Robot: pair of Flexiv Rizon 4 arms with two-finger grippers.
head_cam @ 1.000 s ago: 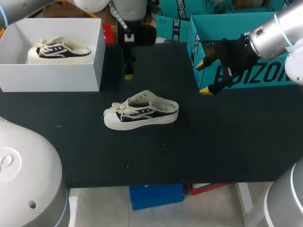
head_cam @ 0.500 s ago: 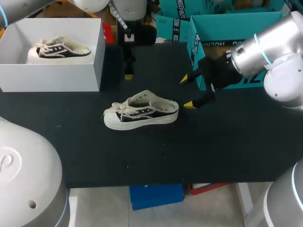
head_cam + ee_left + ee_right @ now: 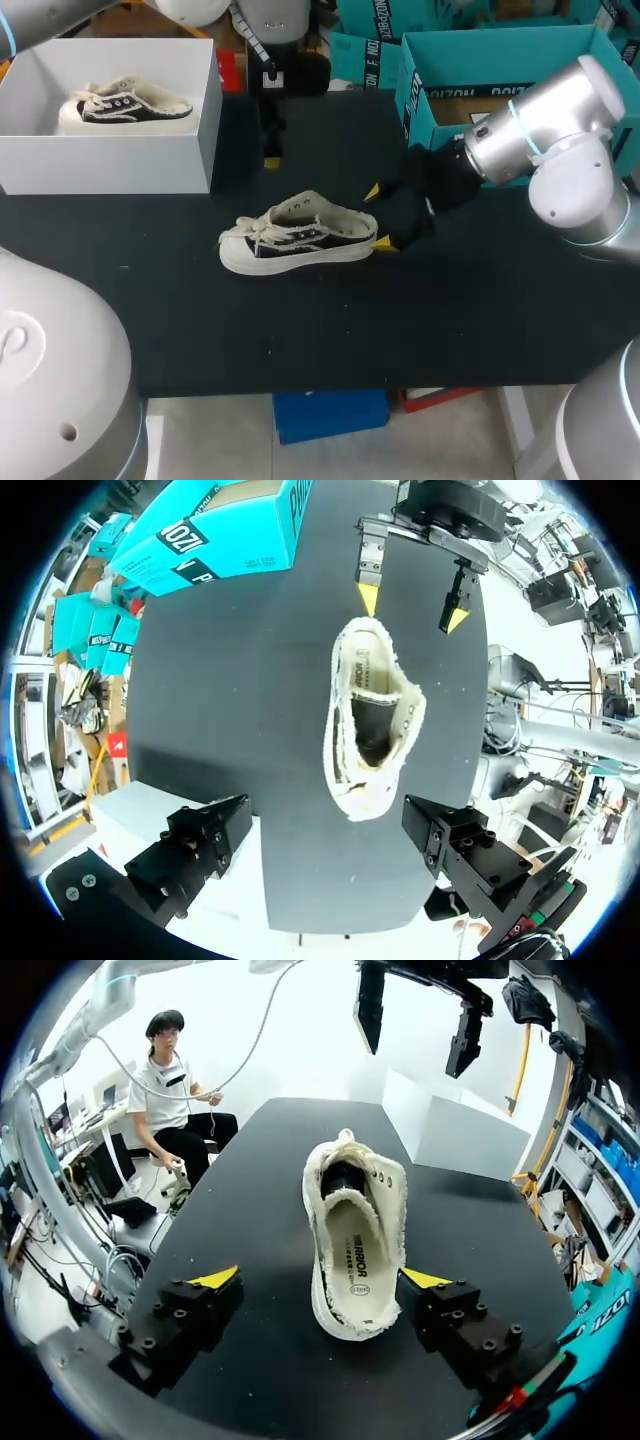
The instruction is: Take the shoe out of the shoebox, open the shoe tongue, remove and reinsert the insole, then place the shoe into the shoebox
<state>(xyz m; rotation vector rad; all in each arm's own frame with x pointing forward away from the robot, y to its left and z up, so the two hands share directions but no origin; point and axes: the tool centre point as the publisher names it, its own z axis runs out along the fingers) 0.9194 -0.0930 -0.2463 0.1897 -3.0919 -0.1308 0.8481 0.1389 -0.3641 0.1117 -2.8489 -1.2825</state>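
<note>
A black-and-cream shoe (image 3: 297, 237) lies on its sole mid-table, toe to the left. My right gripper (image 3: 379, 217) is at its heel, open. In the right wrist view the heel of the shoe (image 3: 355, 1240) sits between the yellow fingertips (image 3: 216, 1278) of the right gripper (image 3: 320, 1280); one tip is beside the sole, the other well apart. The insole shows inside. My left gripper (image 3: 270, 140) hangs open at the table's back, above and beyond the toe of the shoe (image 3: 370, 720). A white shoebox (image 3: 205, 120) at back left holds a second shoe (image 3: 125, 103).
Teal cardboard boxes (image 3: 480, 60) stand at the back right, close behind my right arm. The black table top (image 3: 400, 320) runs wide in front of the shoe. The white shoebox (image 3: 450, 1130) stands beyond the shoe's toe in the right wrist view.
My right arm has swung left and down from the teal box to the shoe's heel, fingers staying open. The left arm and the shoe have not moved.
</note>
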